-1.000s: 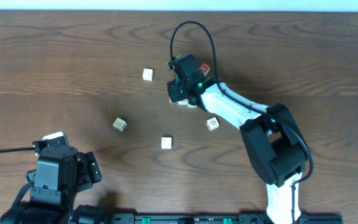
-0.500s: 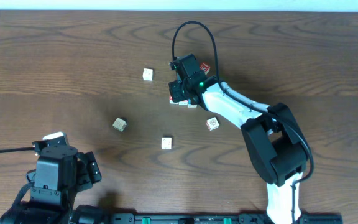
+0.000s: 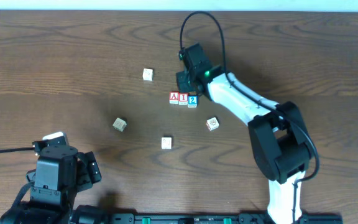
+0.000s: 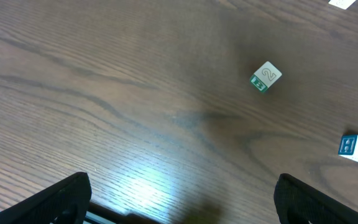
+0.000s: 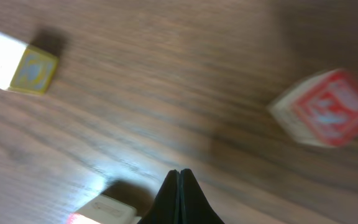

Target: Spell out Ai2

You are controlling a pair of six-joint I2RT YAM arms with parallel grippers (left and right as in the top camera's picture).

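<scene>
Blocks (image 3: 183, 98) A, i, 2 touching in row so word reads; looks complete. Right gripper (image 5: 179, 175) pinched closed, empty, hovers just behind row. Left gripper (image 4: 180, 190) spread wide, well apart.

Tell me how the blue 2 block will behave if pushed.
The blue 2 block looks like a small stiff cube: likely slides, not rolls. It seems to touch the I block, so pushing it that way would probably shift both.
</scene>
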